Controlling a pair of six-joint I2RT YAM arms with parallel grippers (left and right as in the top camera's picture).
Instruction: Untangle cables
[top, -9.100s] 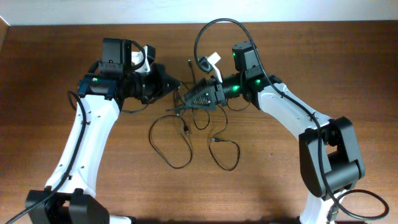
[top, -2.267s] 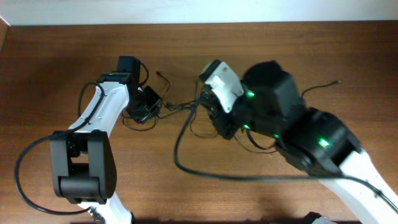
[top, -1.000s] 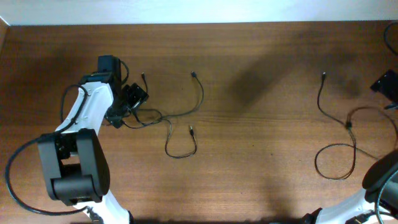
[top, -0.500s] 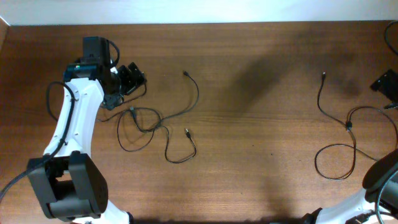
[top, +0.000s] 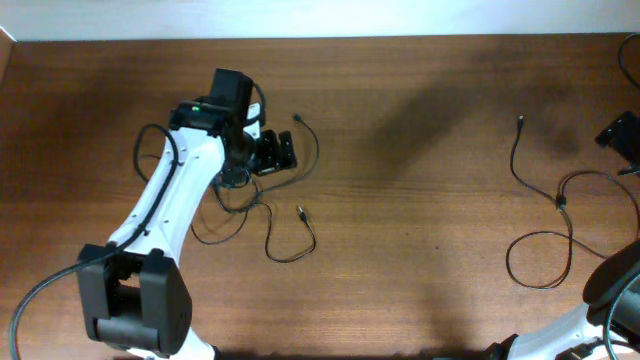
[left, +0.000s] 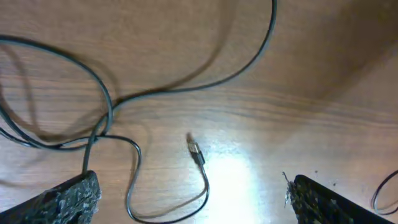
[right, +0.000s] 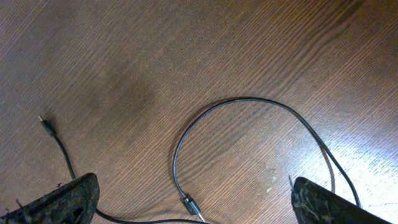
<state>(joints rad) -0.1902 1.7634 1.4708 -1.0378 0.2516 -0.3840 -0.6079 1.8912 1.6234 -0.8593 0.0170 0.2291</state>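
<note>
Thin black cables lie in two groups on the brown table. On the left, a loose tangle (top: 245, 200) has one plug at the top (top: 298, 118) and another to its right (top: 301, 211). My left gripper (top: 283, 154) hangs open just above this tangle. The left wrist view has its fingertips (left: 74, 196) wide apart, with a plug end (left: 196, 151) and a cable loop (left: 168, 208) on the wood between them and touching neither. A separate cable (top: 560, 200) lies at the right. My right gripper (right: 194, 183) is open over that cable's connector (right: 189, 204), holding nothing.
The left arm (top: 170, 215) reaches diagonally across the table's left half. Part of the right arm (top: 622, 135) shows at the right edge of the overhead view. The table's far edge (top: 320, 38) meets a pale wall.
The left arm has swung right and its gripper now sits over the left tangle. The right cable has lain still for the last second. Both grippers have opened wide.
</note>
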